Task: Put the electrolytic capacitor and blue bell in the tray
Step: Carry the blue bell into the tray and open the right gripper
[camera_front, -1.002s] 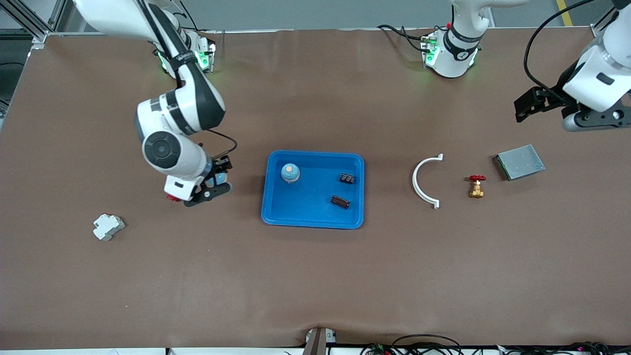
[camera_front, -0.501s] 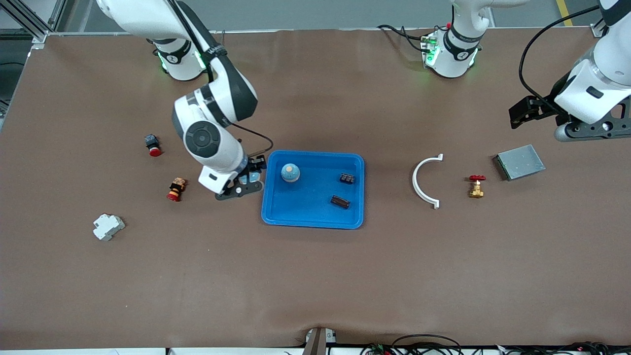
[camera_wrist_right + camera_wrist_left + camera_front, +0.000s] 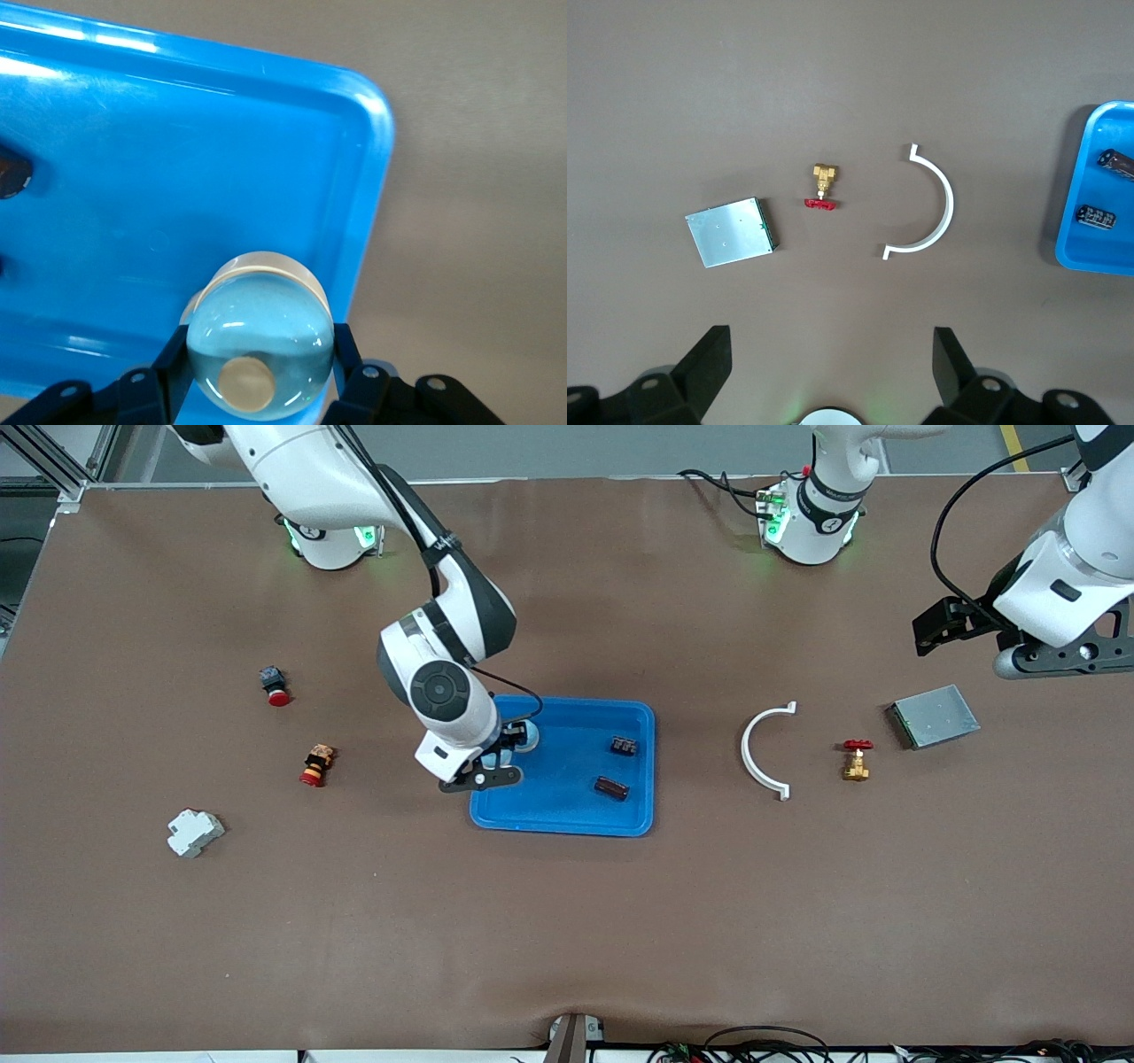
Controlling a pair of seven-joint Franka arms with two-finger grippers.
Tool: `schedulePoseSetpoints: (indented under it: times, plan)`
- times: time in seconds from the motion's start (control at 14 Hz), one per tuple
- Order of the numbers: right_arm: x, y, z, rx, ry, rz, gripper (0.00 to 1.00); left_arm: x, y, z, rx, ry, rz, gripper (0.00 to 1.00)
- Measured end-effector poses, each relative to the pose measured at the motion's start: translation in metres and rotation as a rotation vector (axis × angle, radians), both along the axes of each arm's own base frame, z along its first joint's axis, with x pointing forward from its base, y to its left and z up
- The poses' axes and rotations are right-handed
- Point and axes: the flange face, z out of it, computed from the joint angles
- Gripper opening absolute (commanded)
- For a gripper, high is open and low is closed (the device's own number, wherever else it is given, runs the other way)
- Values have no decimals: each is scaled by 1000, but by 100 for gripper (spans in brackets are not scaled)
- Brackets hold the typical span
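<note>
Now, from the front, the right end effector (image 3: pixel 496 760) has swung from open bench (image 3: pixel 567 921) to over the tray (image 3: pixel 567 824), where two dark parts (image 3: pixel 611 786) lie. The left wrist view shows the waiting left end effector (image 3: pixel 833 372) spread wide above the bench. The right wrist view shows the bell (image 3: pixel 261 345) clamped between the fingers, so only its release seems left.

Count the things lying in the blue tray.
3: the blue bell at the right gripper, and two dark capacitors toward the left arm's end of the tray. Anything under the gripper is hidden.

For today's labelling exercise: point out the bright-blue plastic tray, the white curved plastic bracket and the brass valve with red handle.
bright-blue plastic tray (image 3: pixel 567 815): front view, bare floor.
white curved plastic bracket (image 3: pixel 747 748): front view, arc's middle.
brass valve with red handle (image 3: pixel 856 767): front view, brass body.
</note>
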Motion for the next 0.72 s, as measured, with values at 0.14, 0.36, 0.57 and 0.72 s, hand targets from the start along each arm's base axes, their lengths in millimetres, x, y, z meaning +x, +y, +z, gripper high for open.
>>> schedulePoseSetpoints:
  times: [0.14, 0.36, 0.57, 0.72]
  plan:
    - [3, 5, -9, -2, 0, -2, 12, 0, 0, 0, 0, 0, 0, 100]
    - [9, 5, -18, 2, -13, -8, 12, 0, 1, 0, 0, -1, 0, 100]
    - [11, 6, -29, 6, -23, -11, 12, 0, -1, 3, -1, -8, -3, 100]
    - [12, 6, -39, 9, -30, -13, 12, 1, -1, 3, -1, -7, -2, 100]
